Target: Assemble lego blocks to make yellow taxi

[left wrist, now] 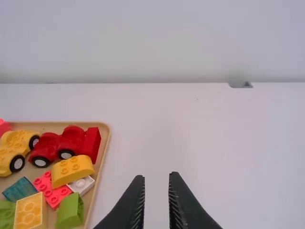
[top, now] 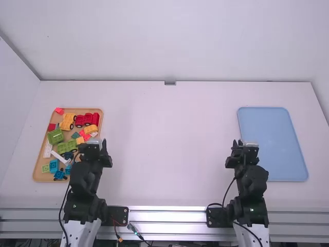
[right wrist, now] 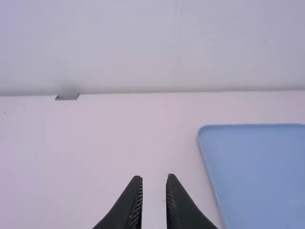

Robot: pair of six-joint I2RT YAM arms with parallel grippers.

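Your table [top: 169,144] is white, with a plain blue tray [top: 272,144] and a tan tray [left wrist: 105,143]; you have yellow [left wrist: 14,143] and red car pieces [left wrist: 71,138], black wheels [left wrist: 17,163] with pale centres; teal [left wrist: 20,189], green [left wrist: 70,212] and white bricks [left wrist: 82,185]; one small block [top: 54,165] looks, perhaps, turquoise.

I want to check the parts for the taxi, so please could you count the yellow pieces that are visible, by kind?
Wheeled vehicle piece: 1
Curved-top block: 1
Straight-sided block: 1
Total: 3 yellow pieces
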